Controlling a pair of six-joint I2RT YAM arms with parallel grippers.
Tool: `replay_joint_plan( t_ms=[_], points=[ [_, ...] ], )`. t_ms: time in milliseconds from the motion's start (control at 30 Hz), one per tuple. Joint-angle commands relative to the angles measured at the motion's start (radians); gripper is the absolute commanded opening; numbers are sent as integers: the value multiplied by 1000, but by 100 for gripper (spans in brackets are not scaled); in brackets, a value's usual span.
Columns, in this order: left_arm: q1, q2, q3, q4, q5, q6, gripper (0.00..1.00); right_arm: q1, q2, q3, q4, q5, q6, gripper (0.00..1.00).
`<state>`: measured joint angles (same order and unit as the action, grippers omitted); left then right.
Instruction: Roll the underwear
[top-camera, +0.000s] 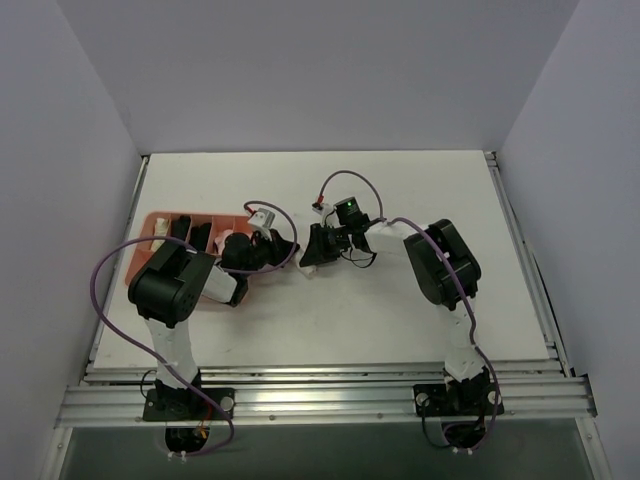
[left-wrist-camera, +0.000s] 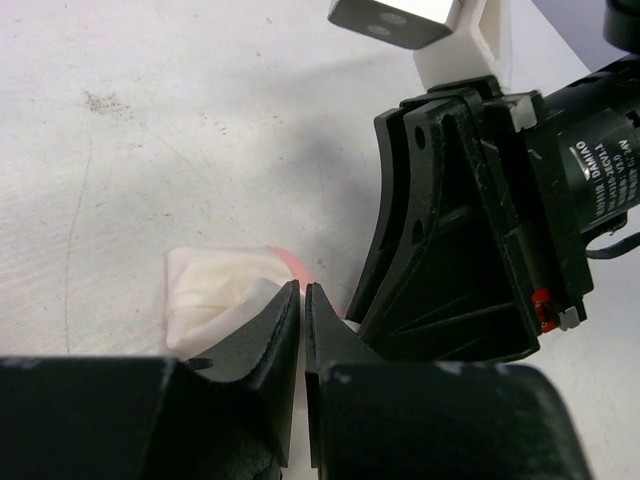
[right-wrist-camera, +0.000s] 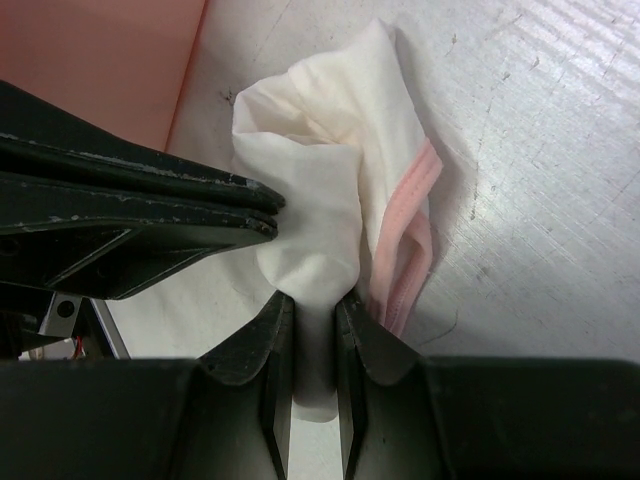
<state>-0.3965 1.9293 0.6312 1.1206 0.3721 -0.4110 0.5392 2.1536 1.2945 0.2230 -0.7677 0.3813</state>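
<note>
Underwear (right-wrist-camera: 330, 180) lies bunched on the bench (top-camera: 400, 310), just right of the pink tray (top-camera: 140, 262) and between the two end effectors; it is a thin white cloth crumpled into soft folds, with a narrow pink trim (right-wrist-camera: 405, 250) along one edge; part of it rests flat on the bench and part is drawn up into a ridge. The right end effector (right-wrist-camera: 314, 300) is clenched on that ridge; a fold of white cloth passes between its two fingers and fills the gap, so it is plainly grasping the garment. The left end effector (left-wrist-camera: 303, 292) sits on the tray side, low over the bench; its jaws are drawn nearly together with only a thin dark slit between them, and their tips press into the cloth's fold; whether a layer is nipped between them I cannot tell. From the left wrist the cloth shows as a small pale wad just behind the left finger, with a spot of pink at its edge; the black body of the right end effector stands just beside the left tips. From above, both arms reach inward and meet near the bench's middle; the tray holds a pale roll (top-camera: 157, 232) and black rolls (top-camera: 181, 228) toward its left end.
</note>
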Motion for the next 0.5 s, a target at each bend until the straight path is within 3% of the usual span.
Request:
replay_joint_plan(
  t_ms=[0,200,467],
  points=[
    [-1,33,21,22,30,17,14,34,131,-75,-232,183,-90,1],
    [-8,60,4,-27,7,46,12,34,85,-86,-238,199,-85,8],
    [-83,65,36,-157,-59,106,10,30,0,-179,-193,278,-23,7]
  ],
)
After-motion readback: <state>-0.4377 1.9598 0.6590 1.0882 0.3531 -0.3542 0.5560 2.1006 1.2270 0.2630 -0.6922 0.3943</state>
